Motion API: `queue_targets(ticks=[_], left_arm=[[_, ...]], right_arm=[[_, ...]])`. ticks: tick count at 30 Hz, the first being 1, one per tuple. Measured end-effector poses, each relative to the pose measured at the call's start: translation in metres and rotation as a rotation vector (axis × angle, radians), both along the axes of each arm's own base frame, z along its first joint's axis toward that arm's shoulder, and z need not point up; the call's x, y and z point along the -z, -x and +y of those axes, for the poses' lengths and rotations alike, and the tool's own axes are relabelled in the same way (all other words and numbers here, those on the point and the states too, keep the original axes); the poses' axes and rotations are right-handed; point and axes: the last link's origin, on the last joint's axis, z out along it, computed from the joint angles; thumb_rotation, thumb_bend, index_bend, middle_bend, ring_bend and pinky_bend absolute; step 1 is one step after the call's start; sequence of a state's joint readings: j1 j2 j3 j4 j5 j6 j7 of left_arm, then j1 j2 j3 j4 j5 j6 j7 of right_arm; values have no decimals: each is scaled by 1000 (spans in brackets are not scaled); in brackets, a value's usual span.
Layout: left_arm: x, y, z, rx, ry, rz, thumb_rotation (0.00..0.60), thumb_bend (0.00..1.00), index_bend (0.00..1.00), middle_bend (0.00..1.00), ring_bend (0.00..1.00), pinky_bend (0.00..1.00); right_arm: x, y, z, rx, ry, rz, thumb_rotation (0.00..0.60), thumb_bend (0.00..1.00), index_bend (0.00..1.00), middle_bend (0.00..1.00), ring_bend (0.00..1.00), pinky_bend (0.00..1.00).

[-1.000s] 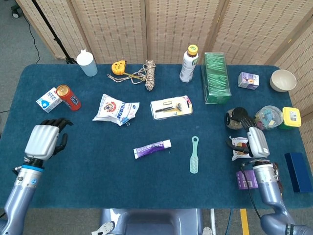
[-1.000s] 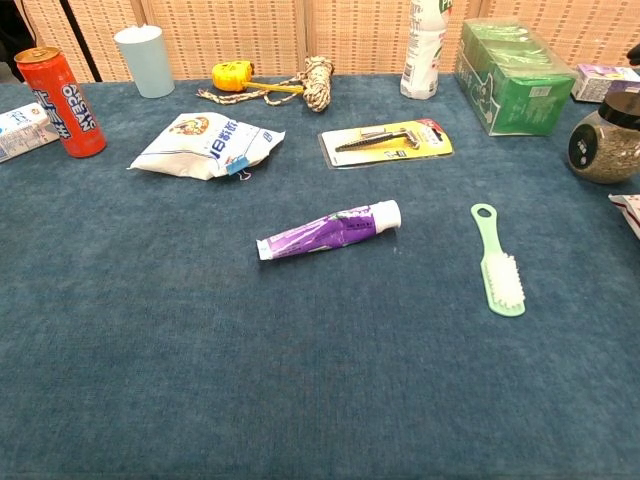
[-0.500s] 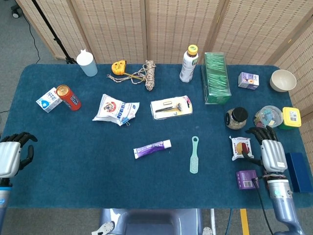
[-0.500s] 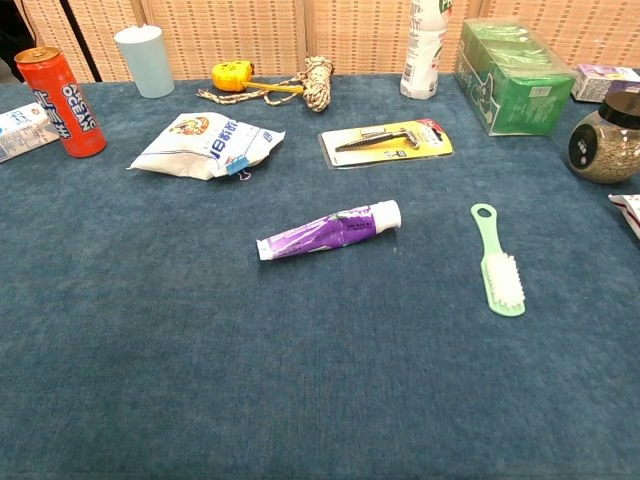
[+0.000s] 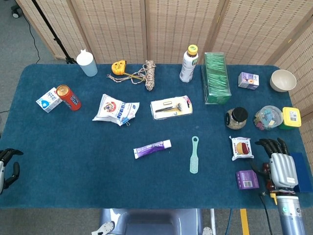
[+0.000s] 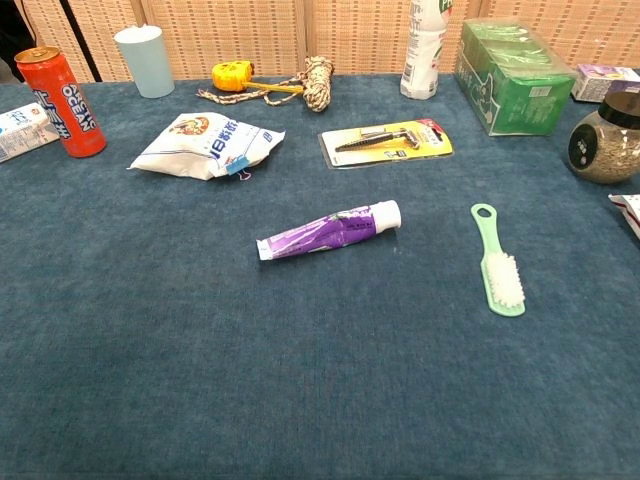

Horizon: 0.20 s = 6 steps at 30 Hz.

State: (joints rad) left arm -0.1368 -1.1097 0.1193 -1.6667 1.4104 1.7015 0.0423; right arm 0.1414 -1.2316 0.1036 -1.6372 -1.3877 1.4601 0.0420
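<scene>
My right hand (image 5: 280, 163) hangs at the table's near right corner, fingers apart and holding nothing, between a small purple box (image 5: 247, 179) and a dark blue box (image 5: 299, 169). A snack packet (image 5: 241, 147) lies just up-left of it. My left hand (image 5: 6, 165) shows only at the left frame edge, over the table's near left side, fingers slightly curled, nothing in it. The chest view shows neither hand. A purple toothpaste tube (image 5: 152, 148) (image 6: 330, 229) and a green brush (image 5: 194, 155) (image 6: 498, 264) lie mid-table.
Red can (image 5: 68, 97), milk carton (image 5: 48, 99), white cup (image 5: 87, 63), tape measure (image 5: 119, 66), rope (image 5: 149, 74), white pouch (image 5: 116, 109), razor pack (image 5: 170, 106), bottle (image 5: 189, 63), green box (image 5: 216, 77), jar (image 5: 236, 118), bowl (image 5: 282, 80) and yellow-lidded tub (image 5: 290, 117) stand around the blue table (image 5: 98, 161).
Both hands have drawn back toward the near edge and outward. The left one moved over the table to the frame edge; the right one left the snack packet and sits lower right.
</scene>
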Motion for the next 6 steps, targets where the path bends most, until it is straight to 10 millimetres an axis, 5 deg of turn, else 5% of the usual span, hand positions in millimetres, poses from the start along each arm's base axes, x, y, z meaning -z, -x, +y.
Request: queue_targets(ticks=[6], left_arm=[[-5, -2, -1, -34, 40, 32, 600, 571, 193, 199, 162, 245]], right_arm=[[-3, 4, 5, 6, 7, -6, 600, 276, 208, 178, 126, 47]])
